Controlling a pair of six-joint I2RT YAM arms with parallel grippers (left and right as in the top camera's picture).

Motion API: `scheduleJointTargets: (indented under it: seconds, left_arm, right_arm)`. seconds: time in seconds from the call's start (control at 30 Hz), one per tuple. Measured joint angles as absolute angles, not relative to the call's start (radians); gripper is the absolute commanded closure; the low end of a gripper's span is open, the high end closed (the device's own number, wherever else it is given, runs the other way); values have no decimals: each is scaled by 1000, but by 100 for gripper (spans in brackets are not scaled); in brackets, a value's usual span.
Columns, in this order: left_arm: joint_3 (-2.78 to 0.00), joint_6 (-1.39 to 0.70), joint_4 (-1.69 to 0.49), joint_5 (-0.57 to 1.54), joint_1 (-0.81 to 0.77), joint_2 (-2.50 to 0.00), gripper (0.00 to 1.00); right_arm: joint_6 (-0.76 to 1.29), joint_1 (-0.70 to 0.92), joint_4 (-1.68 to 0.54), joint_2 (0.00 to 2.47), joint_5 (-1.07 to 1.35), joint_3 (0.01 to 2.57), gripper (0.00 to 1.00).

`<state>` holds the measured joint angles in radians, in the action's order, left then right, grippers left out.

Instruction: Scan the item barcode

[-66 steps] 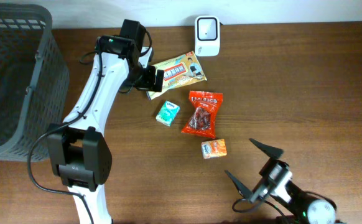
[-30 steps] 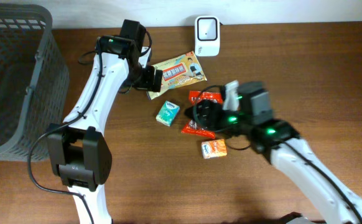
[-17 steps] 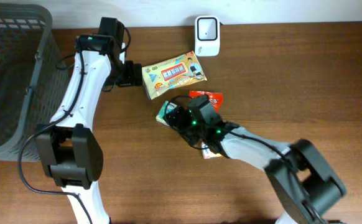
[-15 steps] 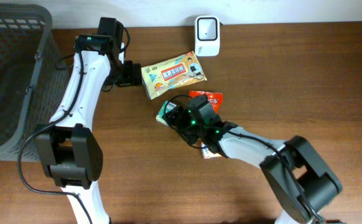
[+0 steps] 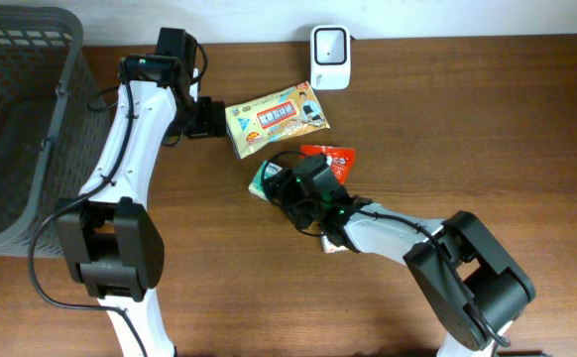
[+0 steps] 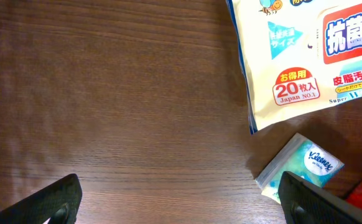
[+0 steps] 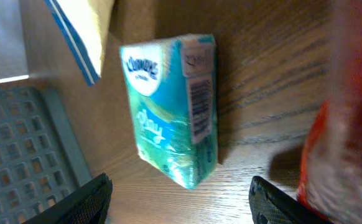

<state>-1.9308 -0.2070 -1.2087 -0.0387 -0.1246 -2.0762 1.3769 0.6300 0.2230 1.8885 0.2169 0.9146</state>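
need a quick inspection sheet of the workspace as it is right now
surface: brown wooden table, no spills seen
job's things: white scanner at the far edge; tissue pack lying flat, barcode showing on its side
clutter: wipes pack, red snack bag, small orange pack mostly hidden under the right arm
grippers: left gripper open over bare wood beside the wipes pack; right gripper open, a finger on each side of the tissue pack, not gripping it
cables: black cable looping by the left arm's base
surroundings: grey mesh basket at the left
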Motion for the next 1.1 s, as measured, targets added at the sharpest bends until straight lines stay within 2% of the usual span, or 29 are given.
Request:
scheduleJointTargets:
  seconds: [0.17,0.27,0.47,0.8,1.1]
  left_arm:
    - [-1931,-207,-1217,-39,-125,-2076,1]
    - [-1931,-207,-1217,-39,-125,-2076,1]
    - [-1931,-207,-1225,-39,-125,-2076,1]
    - [-1931,-207,-1229,-39,-125,-2076,1]
    - [-1931,-207,-1234,-42,-125,-2076,1]
  right_arm:
    - [1375,628,116,1888,164,938,28]
    - [1301,596,83,1882,158,947,23]
    - [1131,526,-183,1856,116,1033,22]
    - [1100,621,-104,1861,150,1064,22]
    - [1127,643,-43,1939,149,1071,40]
